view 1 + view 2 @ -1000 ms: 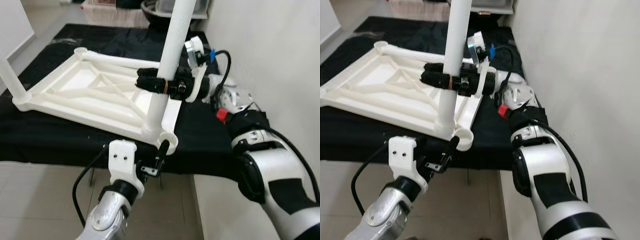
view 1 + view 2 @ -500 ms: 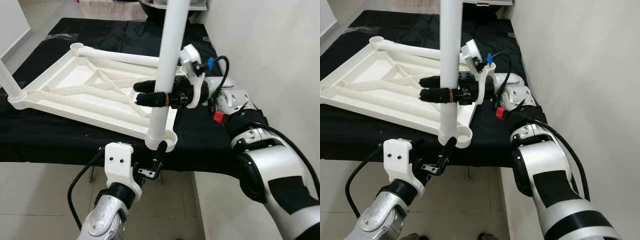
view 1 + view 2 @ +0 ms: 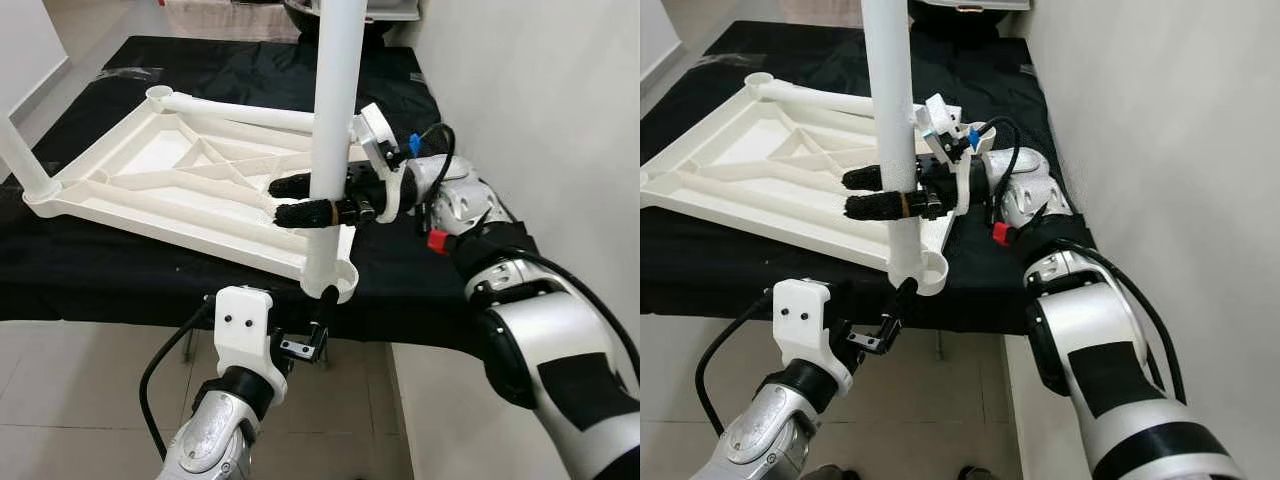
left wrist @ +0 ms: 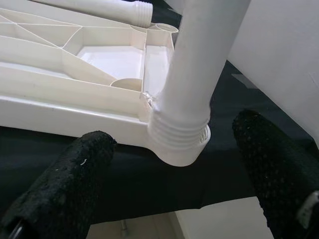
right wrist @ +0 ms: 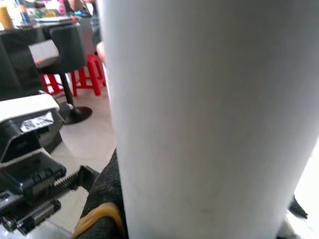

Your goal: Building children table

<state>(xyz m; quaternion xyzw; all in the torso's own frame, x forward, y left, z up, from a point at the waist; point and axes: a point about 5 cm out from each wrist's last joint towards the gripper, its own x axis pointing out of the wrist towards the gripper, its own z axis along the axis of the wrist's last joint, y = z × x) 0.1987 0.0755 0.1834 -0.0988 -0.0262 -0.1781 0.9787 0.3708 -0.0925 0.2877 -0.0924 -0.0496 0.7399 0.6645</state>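
The white plastic table top (image 3: 130, 205) lies upside down on a black-covered bench (image 3: 90, 275). A white table leg (image 3: 335, 90) is held nearly upright at the near right corner socket (image 3: 335, 280). My right gripper (image 3: 292, 199) is shut on this leg just above the socket, one finger behind it and one in front. The leg (image 5: 199, 114) looms close in the right wrist view. My left gripper (image 3: 318, 315) hangs open at the bench edge, in front of that corner. In the left wrist view its fingers (image 4: 75, 174) stand wide apart with the socket (image 4: 179, 144) beyond them.
Another leg (image 3: 25, 165) stands in the left corner, and a loose leg (image 3: 240, 112) lies along the table top's far edge. A white wall (image 3: 540, 90) runs close on the right. Tiled floor (image 3: 90, 390) lies below the bench. Boxes stand at the back.
The leg has gone from leaning to nearly upright at the corner socket. My right gripper still holds it, now lower on it. The left gripper stays in front of the corner.
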